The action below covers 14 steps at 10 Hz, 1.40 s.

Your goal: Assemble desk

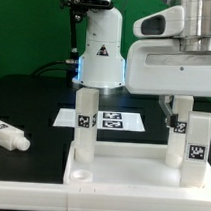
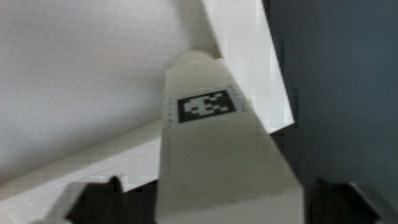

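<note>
Gripper [image 2: 210,195] straddles a white post leg [image 2: 217,150]; in the wrist view the dark fingertips [image 2: 93,200] sit on either side of the leg's wide near end. Jaws part-open; cannot tell whether the pads touch the leg or actually clamp it. Leg carries a black-and-white square tag [image 2: 206,105], pattern only, no readable text.

Exterior view: arm's white housing fills the upper right of the frame, gripper [image 1: 179,122] coming down over a leg [image 1: 175,137] standing at the right front of the desk panel [image 1: 130,173]. Another tagged leg [image 1: 198,148] stands just behind it, slightly to the left. A third leg [image 1: 85,127] stands upright at the panel's left side, tag facing camera. Panel lies flat, lower centre-right, on the black table [image 1: 34,100].

A loose leg [image 1: 10,137] lies on its side at the left edge, well apart from the gripper. Marker board [image 1: 108,121] lies flat behind the panel, before the white robot base [image 1: 101,53].
</note>
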{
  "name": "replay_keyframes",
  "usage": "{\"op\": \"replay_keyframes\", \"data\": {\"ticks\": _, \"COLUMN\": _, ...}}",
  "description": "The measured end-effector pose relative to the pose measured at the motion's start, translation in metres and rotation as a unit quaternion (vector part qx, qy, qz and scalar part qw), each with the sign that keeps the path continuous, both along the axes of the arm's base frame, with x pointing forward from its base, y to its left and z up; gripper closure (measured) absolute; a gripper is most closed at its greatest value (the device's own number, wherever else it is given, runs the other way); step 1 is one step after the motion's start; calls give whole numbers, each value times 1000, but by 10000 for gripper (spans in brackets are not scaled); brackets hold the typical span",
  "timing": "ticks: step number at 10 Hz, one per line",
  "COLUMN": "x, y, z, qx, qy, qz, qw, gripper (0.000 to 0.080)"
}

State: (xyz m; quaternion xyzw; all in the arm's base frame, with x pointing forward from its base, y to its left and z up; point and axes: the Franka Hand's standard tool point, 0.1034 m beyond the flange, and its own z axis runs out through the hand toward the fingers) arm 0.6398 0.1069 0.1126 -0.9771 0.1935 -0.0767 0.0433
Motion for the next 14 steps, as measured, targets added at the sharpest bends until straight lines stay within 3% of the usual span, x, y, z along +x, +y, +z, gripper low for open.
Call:
{"op": "replay_keyframes", "data": {"ticks": 1, "x": 0, "y": 0, "z": 0, "qx": 8, "qy": 2, "qz": -39, "qw": 999, "gripper": 411}}
{"op": "replay_keyframes", "data": {"ticks": 2, "x": 0, "y": -1, "z": 0, "qx": 14, "qy": 5, "qz": -80, "qw": 997, "gripper": 515}}
{"op": "replay_keyframes", "data": {"ticks": 4, "x": -1, "y": -2, "z": -1, "qx": 27, "qy": 12, "qz": -166, "qw": 986, "gripper": 515}}
{"op": "replay_keyframes", "data": {"ticks": 5, "x": -4, "y": -1, "z": 0, "qx": 38, "qy": 25, "qz": -268, "qw": 962, "gripper": 515}}
{"op": "replay_keyframes", "data": {"ticks": 6, "x": -6, "y": 2, "z": -1, "qx": 57, "qy": 35, "qz": -376, "qw": 924, "gripper": 515}}
{"op": "replay_keyframes", "data": {"ticks": 8, "x": -5, "y": 2, "z": -1, "qx": 104, "qy": 52, "qz": -566, "qw": 816, "gripper": 515}}
{"op": "replay_keyframes", "data": {"ticks": 9, "x": -5, "y": 2, "z": -1, "qx": 109, "qy": 54, "qz": -593, "qw": 796, "gripper": 514}}
{"op": "replay_keyframes", "data": {"ticks": 11, "x": -5, "y": 2, "z": -1, "qx": 107, "qy": 53, "qz": -580, "qw": 806, "gripper": 514}}
{"op": "replay_keyframes", "data": {"ticks": 12, "x": -5, "y": 3, "z": -2, "qx": 104, "qy": 52, "qz": -571, "qw": 813, "gripper": 438}}
{"op": "replay_keyframes", "data": {"ticks": 13, "x": -4, "y": 4, "z": -2, "qx": 88, "qy": 41, "qz": -493, "qw": 865, "gripper": 438}}
{"op": "replay_keyframes", "data": {"ticks": 14, "x": 2, "y": 4, "z": -1, "qx": 76, "qy": 11, "qz": -387, "qw": 919, "gripper": 233}}
